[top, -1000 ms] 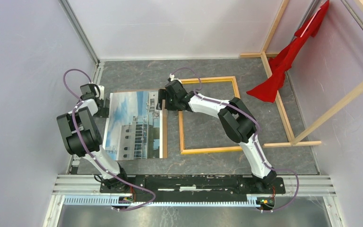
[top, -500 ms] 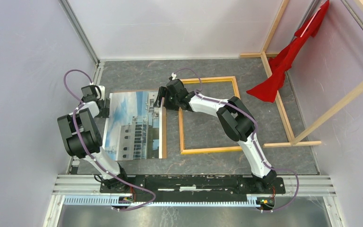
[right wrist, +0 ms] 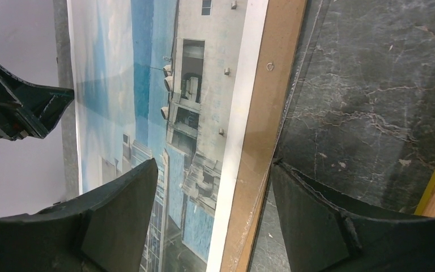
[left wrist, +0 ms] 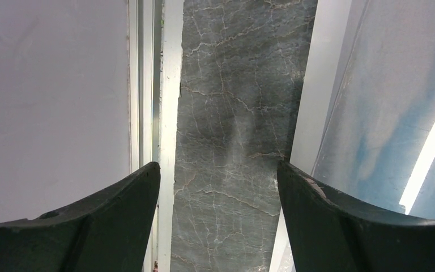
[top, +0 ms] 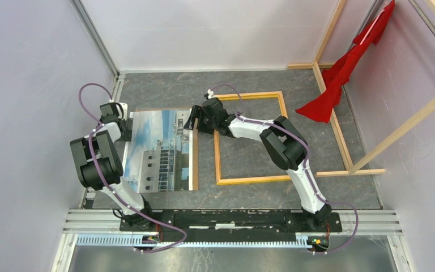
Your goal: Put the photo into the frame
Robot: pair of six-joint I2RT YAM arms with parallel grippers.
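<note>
Near edge: both arm bases bolted on the metal rail (top: 232, 218), then a strip of bare grey marbled table (top: 243, 195) ahead of them. The photo (top: 158, 150) lies flat at the left, picture side up, on a brown backing board (top: 195, 158) that shows as a thin strip along its right side. Its long axis runs near to far, with sky toward the left wall and the building toward the frame. The frame (top: 249, 179) lies flat just right of the board, yellow face up. It is apart from the board with a narrow gap of table between them, and only table shows inside its rails. Its long axis also runs near to far, roughly parallel to the photo. Room is tight on the left, with only a slim band of table between the photo's white border and the wall channel. The left gripper (left wrist: 218, 187) is over that band at the photo's far-left edge. Its jaws are spread with bare table between them and nothing is held. One finger (left wrist: 328, 221) is just beside the border. The right gripper (right wrist: 212, 175) is at the photo's far-right edge. Its jaws are apart, straddling the border and the board's edge, with no clamp visible. More free table lies beyond the frame toward the back wall. At far right, bare wooden beams (top: 340, 136) carry a red cloth (top: 340, 79), well apart from the photo.
</note>
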